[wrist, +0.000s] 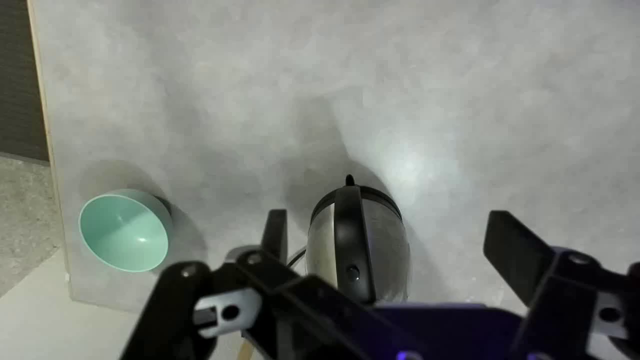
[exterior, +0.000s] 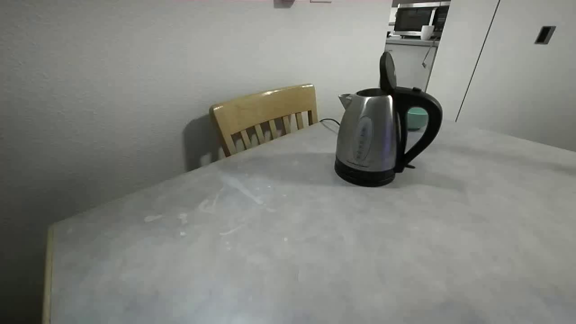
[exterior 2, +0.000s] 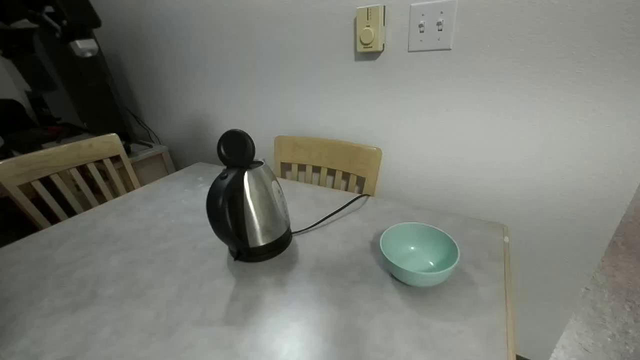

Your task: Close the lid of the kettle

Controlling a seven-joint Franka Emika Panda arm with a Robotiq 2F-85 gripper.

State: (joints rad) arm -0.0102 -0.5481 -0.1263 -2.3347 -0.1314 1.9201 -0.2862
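Observation:
A steel kettle (exterior: 373, 135) with a black base and black handle (exterior: 434, 112) stands upright on the grey table. The kettle also shows in an exterior view (exterior 2: 265, 210). Its round black lid (exterior: 387, 72) is open and stands nearly upright at the handle side of the top, also seen in an exterior view as a black disc, the lid (exterior 2: 236, 148). In the wrist view the kettle (wrist: 385, 245) shows from above, handle up. The lid is hidden there behind my gripper. My gripper (wrist: 387, 217) is open and empty, its fingers spread wide above the kettle. Neither exterior view clearly shows it.
A mint green bowl (exterior 2: 419, 255) sits beside the kettle, near the table's edge. A black cord (exterior 2: 332, 215) runs from the kettle base over the table edge. Wooden chairs (exterior 2: 327, 155) stand along the table (exterior 2: 125, 280), close to the wall.

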